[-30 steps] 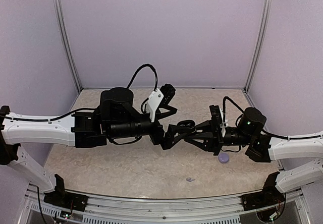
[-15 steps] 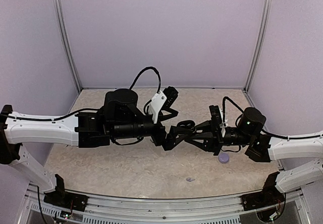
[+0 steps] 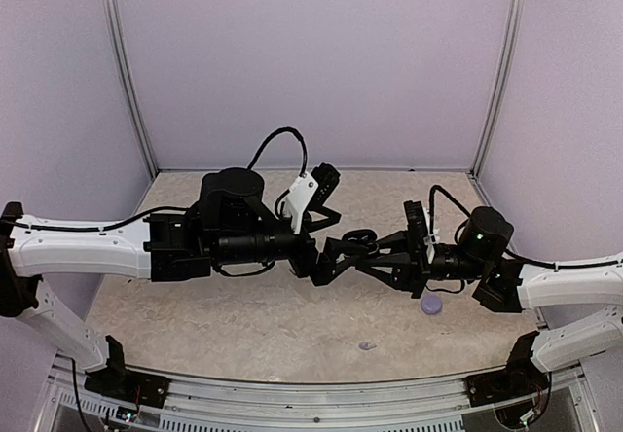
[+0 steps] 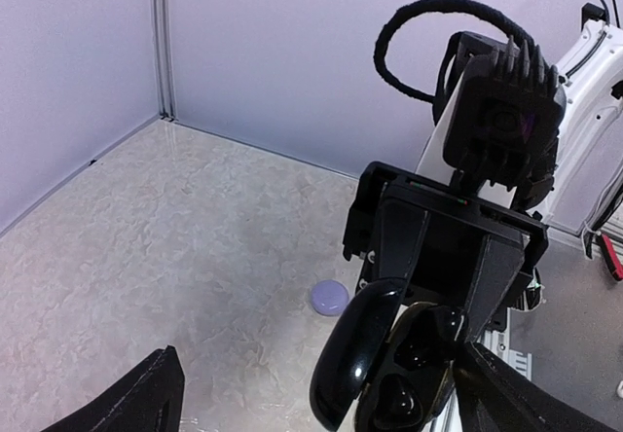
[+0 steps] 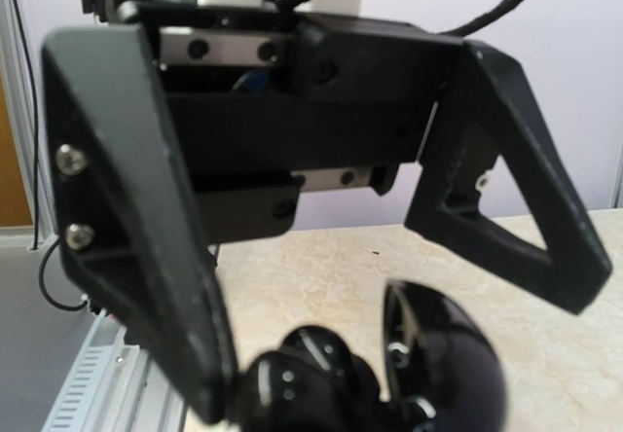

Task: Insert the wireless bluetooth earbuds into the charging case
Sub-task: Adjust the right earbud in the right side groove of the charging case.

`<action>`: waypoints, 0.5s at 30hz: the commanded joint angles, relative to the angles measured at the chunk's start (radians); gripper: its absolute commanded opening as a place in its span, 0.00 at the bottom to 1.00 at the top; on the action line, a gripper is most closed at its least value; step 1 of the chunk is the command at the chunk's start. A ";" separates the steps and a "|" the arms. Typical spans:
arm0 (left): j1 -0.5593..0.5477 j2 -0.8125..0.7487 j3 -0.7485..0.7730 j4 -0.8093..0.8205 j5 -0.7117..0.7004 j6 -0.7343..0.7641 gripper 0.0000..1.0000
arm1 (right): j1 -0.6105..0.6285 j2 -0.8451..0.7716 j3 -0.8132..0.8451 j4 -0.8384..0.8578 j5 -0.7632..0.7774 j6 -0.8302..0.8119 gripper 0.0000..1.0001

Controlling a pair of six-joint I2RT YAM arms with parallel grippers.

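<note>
The glossy black charging case [image 4: 389,374] hangs above the table with its lid open, and my right gripper [image 3: 356,247] is shut on it. Two glossy black shapes sit in its wells; I cannot tell whether they are earbuds. In the right wrist view the case [image 5: 389,374] fills the bottom, blurred, at my right gripper [image 5: 360,417]. My left gripper [image 4: 326,413] is wide open and faces the case, one finger on each side and apart from it. It shows in the top view [image 3: 329,257] too. One tiny lavender earbud [image 3: 366,346] lies near the front edge. The other earbuds are out of view.
A round lavender puck [image 3: 431,305] lies on the beige table under my right arm, and shows in the left wrist view [image 4: 329,298] too. Lilac walls close in the back and both sides. The two arms meet over the table's middle.
My left arm has shifted a little to the right, bringing its open fingers closer around the case. My right gripper and the case have hardly moved.
</note>
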 commanded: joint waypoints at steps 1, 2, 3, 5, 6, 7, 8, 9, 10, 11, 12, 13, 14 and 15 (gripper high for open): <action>0.034 -0.031 -0.020 -0.004 -0.036 -0.021 0.95 | 0.007 -0.027 0.010 0.032 -0.039 -0.003 0.00; 0.034 -0.034 -0.022 -0.004 -0.036 -0.021 0.95 | 0.007 -0.028 0.011 0.031 -0.039 -0.004 0.00; 0.034 -0.036 -0.022 -0.004 -0.036 -0.021 0.95 | 0.007 -0.027 0.010 0.030 -0.039 -0.004 0.00; 0.034 -0.035 -0.020 -0.004 -0.036 -0.019 0.95 | 0.007 -0.024 0.011 0.031 -0.039 -0.003 0.00; 0.034 -0.034 -0.018 -0.003 -0.012 -0.016 0.95 | 0.007 -0.024 0.011 0.032 -0.039 -0.003 0.00; 0.033 -0.032 -0.018 -0.001 -0.001 -0.014 0.95 | 0.007 -0.024 0.011 0.032 -0.040 -0.003 0.00; 0.032 -0.033 -0.018 0.004 0.008 -0.012 0.95 | 0.007 -0.024 0.011 0.032 -0.038 -0.003 0.00; 0.031 -0.036 -0.020 0.011 0.017 -0.007 0.95 | 0.007 -0.023 0.011 0.032 -0.037 -0.003 0.00; 0.028 -0.038 -0.024 0.019 0.029 -0.004 0.95 | 0.007 -0.024 0.011 0.032 -0.036 -0.004 0.00; 0.024 -0.042 -0.028 0.028 0.038 0.003 0.95 | 0.007 -0.023 0.011 0.029 -0.035 -0.005 0.00; 0.020 -0.049 -0.033 0.040 0.046 0.009 0.95 | 0.007 -0.023 0.011 0.027 -0.035 -0.006 0.00; 0.016 -0.053 -0.038 0.052 0.060 0.014 0.95 | 0.008 -0.022 0.011 0.027 -0.033 -0.007 0.00; 0.013 -0.059 -0.043 0.063 0.071 0.020 0.96 | 0.007 -0.021 0.011 0.028 -0.032 -0.008 0.00; 0.009 -0.063 -0.046 0.072 0.076 0.026 0.96 | 0.008 -0.020 0.011 0.027 -0.032 -0.009 0.00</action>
